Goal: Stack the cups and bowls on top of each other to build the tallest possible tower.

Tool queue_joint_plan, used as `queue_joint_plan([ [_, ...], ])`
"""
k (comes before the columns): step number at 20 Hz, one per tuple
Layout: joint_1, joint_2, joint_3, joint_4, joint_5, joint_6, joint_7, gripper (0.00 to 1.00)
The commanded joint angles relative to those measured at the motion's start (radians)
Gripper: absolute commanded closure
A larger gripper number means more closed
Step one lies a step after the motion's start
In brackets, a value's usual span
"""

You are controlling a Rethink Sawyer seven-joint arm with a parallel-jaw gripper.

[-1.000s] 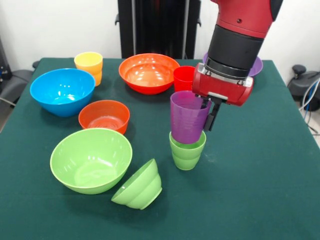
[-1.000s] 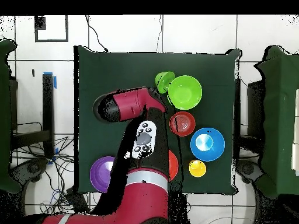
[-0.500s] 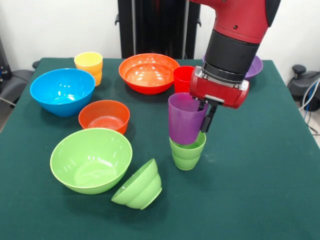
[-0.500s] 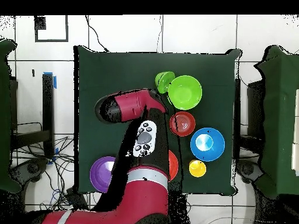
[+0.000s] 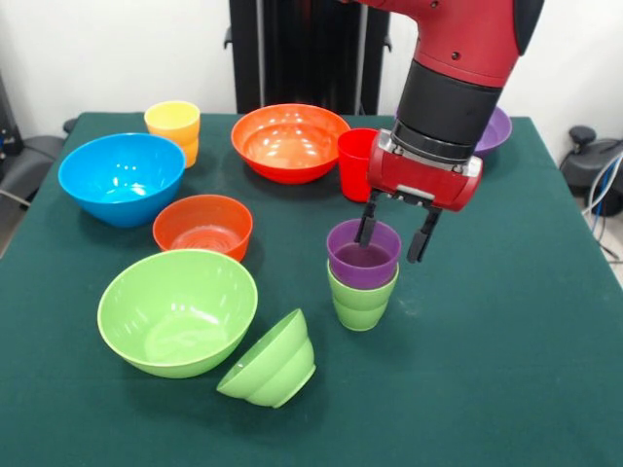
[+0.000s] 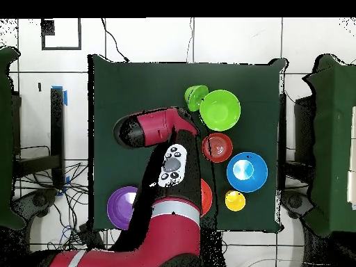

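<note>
Purple cup [image 5: 362,255] nested in green cup [image 5: 361,303]; end effector [image 5: 394,234] open; no legible writing.

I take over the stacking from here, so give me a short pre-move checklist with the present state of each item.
1. Purple plastic tumbler nested in the light green plastic tumbler: ok, it sits deep and level.
2. End effector released: ok, jaws open, one finger dips inside the purple rim, the other hangs outside.
3. Stack upright: ok, no lean in the front view.
4. Red plastic tumbler reachable: ok, upright behind the stack, beside the large orange plastic bowl.
5. Yellow plastic tumbler upright: ok, at the far corner.
6. Small light green ribbed bowl: not ok, tipped on its side against the large light green bowl.
</note>
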Motion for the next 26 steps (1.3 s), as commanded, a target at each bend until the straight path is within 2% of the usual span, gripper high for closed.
queue_joint_plan([
  [1, -0.001, 0.026, 0.059, 0.049, 0.025, -0.028, 0.1, 0.0],
  [13, 0.007, 0.027, 0.05, 0.046, 0.031, -0.019, 0.103, 0.0],
  [20, 0.016, -0.107, 0.07, 0.148, 0.074, 0.068, 0.076, 0.0],
  [26, 0.005, -0.134, 0.096, 0.224, 0.074, 0.01, 0.053, 0.0],
])
